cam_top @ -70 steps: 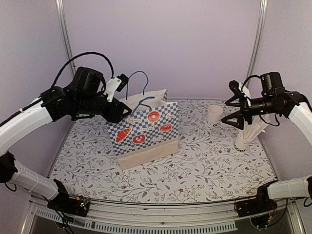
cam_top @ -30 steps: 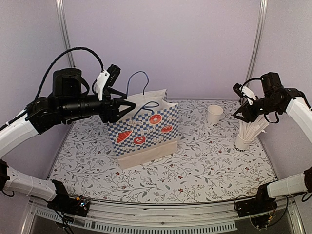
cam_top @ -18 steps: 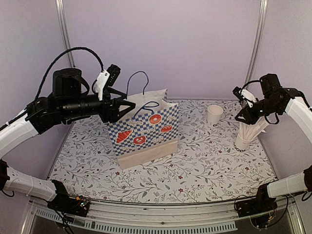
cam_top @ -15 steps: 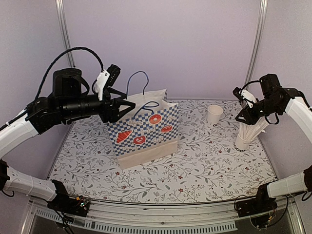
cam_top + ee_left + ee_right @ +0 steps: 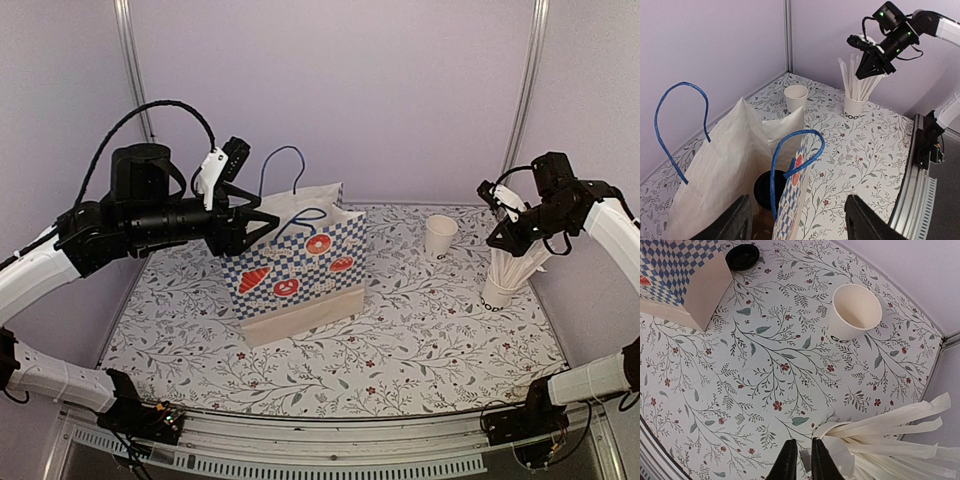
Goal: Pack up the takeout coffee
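The takeout coffee [image 5: 769, 189] stands inside the checked paper bag [image 5: 295, 265]; only its round black lid shows, down in the bag's mouth in the left wrist view. From above the bag hides it. My left gripper [image 5: 245, 218] hovers open over the bag's left side, its fingers [image 5: 730, 221] wide apart above the opening [image 5: 799, 222]. My right gripper [image 5: 497, 238] is at the far right above the cup of long white sticks [image 5: 500, 290]. Its jaws [image 5: 804, 441] are pinched on the tip of one white stick [image 5: 806, 458].
An empty white cup [image 5: 440, 235] without a lid stands behind the stick cup. A loose black lid [image 5: 742, 256] lies on the flowered table [image 5: 400, 340] by the bag's far corner. The bag's blue handles [image 5: 790, 165] stand up. Purple walls enclose the back and sides.
My right gripper's jaws have drawn together over the sticks and now pinch one stick's tip. The left arm has shifted only slightly above the bag.
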Controlling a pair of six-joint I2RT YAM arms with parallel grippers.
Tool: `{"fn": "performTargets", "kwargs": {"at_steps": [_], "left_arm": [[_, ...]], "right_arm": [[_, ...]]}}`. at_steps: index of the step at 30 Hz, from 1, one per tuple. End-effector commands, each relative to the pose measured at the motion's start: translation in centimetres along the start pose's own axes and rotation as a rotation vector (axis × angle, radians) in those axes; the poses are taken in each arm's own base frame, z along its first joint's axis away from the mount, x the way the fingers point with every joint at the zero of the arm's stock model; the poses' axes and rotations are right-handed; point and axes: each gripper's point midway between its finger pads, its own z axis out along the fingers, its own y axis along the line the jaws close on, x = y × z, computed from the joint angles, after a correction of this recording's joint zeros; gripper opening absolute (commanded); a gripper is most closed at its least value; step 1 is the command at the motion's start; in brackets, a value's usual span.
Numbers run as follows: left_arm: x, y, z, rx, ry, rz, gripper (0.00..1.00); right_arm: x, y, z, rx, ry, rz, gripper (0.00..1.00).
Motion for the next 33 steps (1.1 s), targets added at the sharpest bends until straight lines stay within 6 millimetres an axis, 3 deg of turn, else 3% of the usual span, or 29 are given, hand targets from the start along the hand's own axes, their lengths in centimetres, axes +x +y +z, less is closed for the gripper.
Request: {"fn": "performTargets", "kwargs": {"at_steps": [1,3,9,15,27,33], "left_arm": [[-0.5,-0.7,-0.3,0.023,-0.027,0.012,0.66],[-0.6,-0.7,-0.4,0.024,-0.029,0.013,0.66],[-0.3,-0.6,0.1,0.021,-0.018,0.016,0.66],[-1.1,-0.6,0.3,0.02,-0.032,0.022,0.67],[-1.5,-0.7,1.2,0.033,-0.024,0.02,0.68],[-2.3,-0.8,0.8,0.034,-0.038,0.023,0.68]], "right_arm": [[0.4,-0.3,0.4,0.004,0.02,0.009,0.06],[0.1,-0.3,0.2,0.004,0.009,0.006,0.0],[-3.0,0.1,-2.6,-0.029,-0.064,-0.039,0.0],[-5.6,0.6,-5.5,-0.054,-0.135,-0.092,0.0],[-6.6,1.3,-7.3,-0.084,-0.154,-0.157,0.0],[-9.4,2.2,-10.9,-0.108,-0.239,-0.213,0.0]]}}
